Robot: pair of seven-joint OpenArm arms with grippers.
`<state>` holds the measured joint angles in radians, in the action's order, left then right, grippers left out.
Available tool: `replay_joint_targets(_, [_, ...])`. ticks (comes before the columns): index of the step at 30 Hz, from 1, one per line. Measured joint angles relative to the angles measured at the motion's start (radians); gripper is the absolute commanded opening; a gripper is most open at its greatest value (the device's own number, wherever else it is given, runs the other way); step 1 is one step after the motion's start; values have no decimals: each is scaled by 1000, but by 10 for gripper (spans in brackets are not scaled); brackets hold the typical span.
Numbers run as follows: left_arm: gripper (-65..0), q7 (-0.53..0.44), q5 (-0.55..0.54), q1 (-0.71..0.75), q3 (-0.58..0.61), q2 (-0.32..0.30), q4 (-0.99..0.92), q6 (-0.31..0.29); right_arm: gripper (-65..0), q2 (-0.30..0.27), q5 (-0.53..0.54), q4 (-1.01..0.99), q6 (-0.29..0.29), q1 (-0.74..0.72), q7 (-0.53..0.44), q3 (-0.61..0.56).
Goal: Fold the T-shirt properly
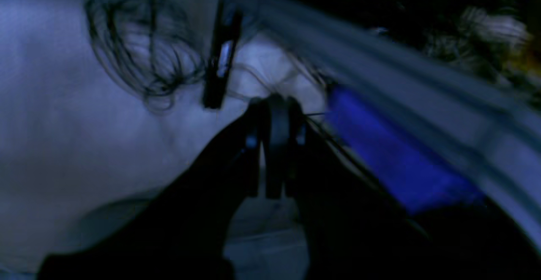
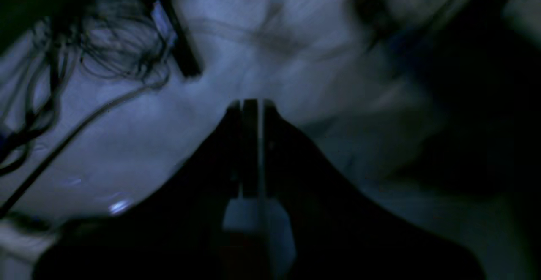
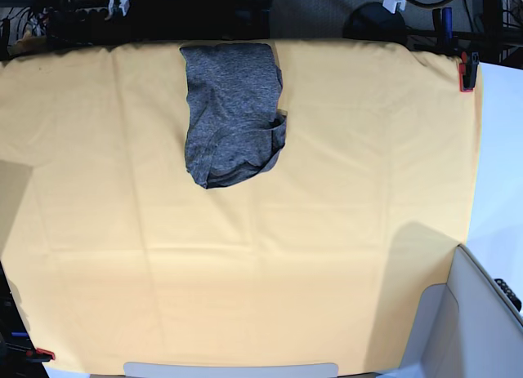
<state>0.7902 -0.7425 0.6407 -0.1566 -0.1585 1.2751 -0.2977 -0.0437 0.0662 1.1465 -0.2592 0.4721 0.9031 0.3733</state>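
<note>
A heathered dark grey knit T-shirt (image 3: 233, 113) lies bundled into a narrow, uneven packet at the far edge of the yellow-orange table cloth (image 3: 343, 190), its lower hem rumpled and one flap bulging at the side. Neither arm appears over the table in the base view. The wrist cameras, dim and blurred, show the left gripper (image 1: 277, 102) and the right gripper (image 2: 249, 102) each pinched closed on nothing, pointed at pale surfaces and loose cables (image 1: 139, 47). The fold looks nearly finished but untidy. To finish well, it would pay to press that bulging flap flat and square the bottom edge, without dragging the cloth beneath.
</note>
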Motion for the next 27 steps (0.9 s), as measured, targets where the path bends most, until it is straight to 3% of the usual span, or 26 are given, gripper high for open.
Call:
replay_joint_targets(1, [-648, -56, -26, -47, 2, 4, -119, -23, -639, -11, 14, -162, -5, -55, -82, 7])
replay_joint_targets(3, [-648, -125, -1, -141, 8, 22, -340, -5, -639, -19, -15, -441, 9, -149, -187, 6])
replay_joint_targets(6, [-648, -326, -21, -263, 10, 30, -633, -18, -639, -6, -6, -771, -2, -258, -444, 2])
replay_joint_targets(8, [-648, -476, -25, -318, 10, 27, -755, -15, -639, 16, -1, -890, -3, -304, -595, -11])
replay_joint_targets(10, [-647, -562, -21, -366, 47, 29, -825, -5, -639, 29, -53, -935, -1, -335, -702, -96])
replay_joint_targets(12, [-647, -620, 4, -418, 150, 28, -866, -2, -639, 42, -113, -940, 74, -359, -781, -173])
replay_joint_targets(14, [-646, -696, 52, -483, 286, 28, -923, -2, -639, 63, -175, -940, 240, -376, -821, -236])
replay_joint_targets(17, [-646, -787, 148, -574, 497, 37, -1012, -9, -638, 97, -198, -942, 373, -377, -824, -257])
replay_joint_targets(20, [-646, -851, 168, -616, 641, 64, -1087, -20, -638, 120, -192, -953, 371, -367, -803, -257])
replay_joint_targets(27, [-646, -848, 180, -576, 678, 68, -1104, -8, -638, 115, -191, -944, 391, -393, -829, -255])
